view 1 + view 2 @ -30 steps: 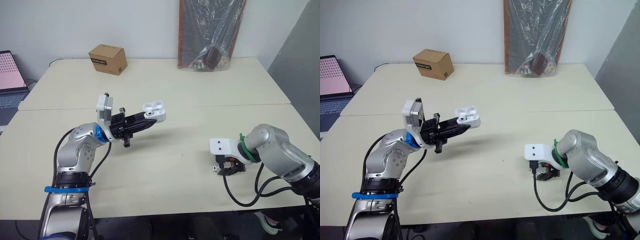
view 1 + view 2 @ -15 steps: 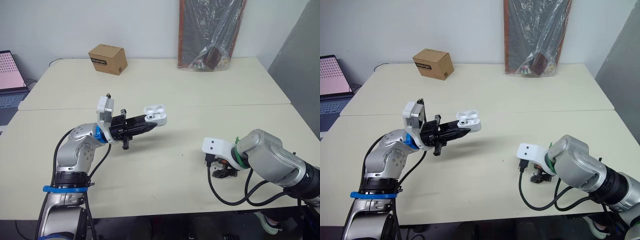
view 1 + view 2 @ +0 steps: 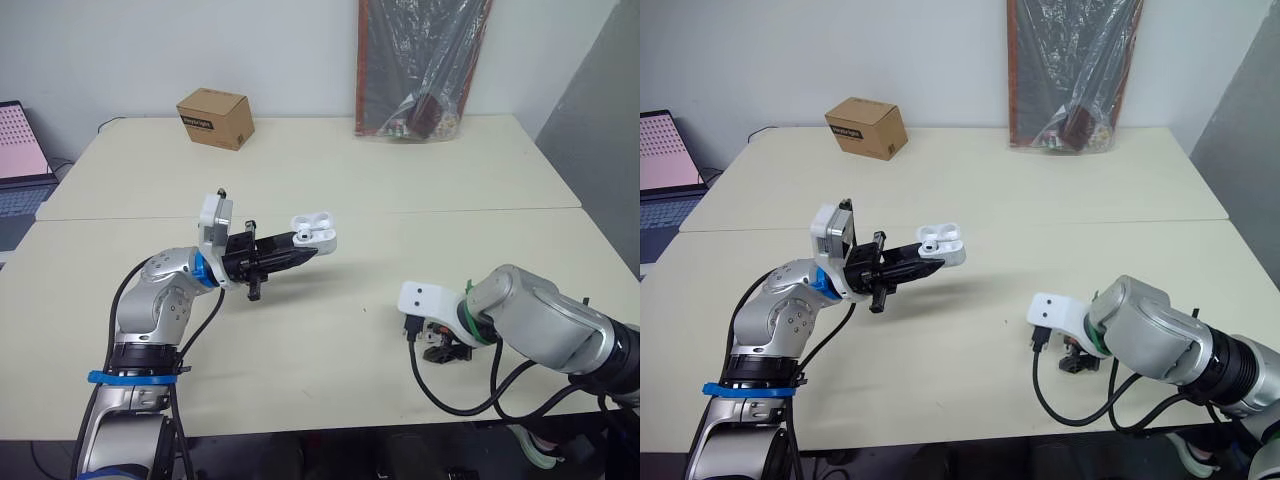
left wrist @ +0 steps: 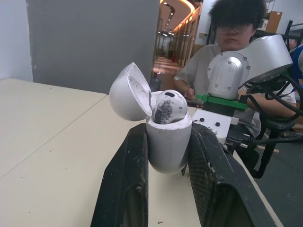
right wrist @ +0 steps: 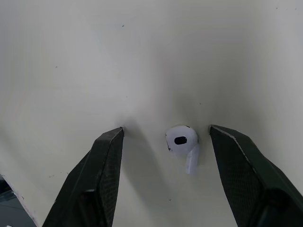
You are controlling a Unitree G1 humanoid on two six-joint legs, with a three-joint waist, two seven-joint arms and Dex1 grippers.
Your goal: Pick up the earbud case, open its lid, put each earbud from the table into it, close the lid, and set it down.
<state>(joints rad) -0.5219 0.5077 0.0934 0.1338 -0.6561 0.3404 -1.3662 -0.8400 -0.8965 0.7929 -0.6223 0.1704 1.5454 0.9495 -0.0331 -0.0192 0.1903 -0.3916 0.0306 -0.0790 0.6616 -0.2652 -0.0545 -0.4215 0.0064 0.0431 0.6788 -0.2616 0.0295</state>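
Note:
My left gripper is shut on the white earbud case, held above the table left of centre. The case has its lid tipped open, and one white earbud sits in it. My right gripper is open and points down at the table near the front right. A second white earbud lies on the table between its two fingers, closer to one finger and touching neither. In the left eye view the right gripper hangs low over the tabletop.
A brown cardboard box stands at the back left of the table. A plastic-wrapped dark board leans against the wall at the back. A laptop sits off the far left. A seated person is in the left wrist view.
My right arm has moved its gripper slightly left over the table. My left gripper with the case has drifted slightly right.

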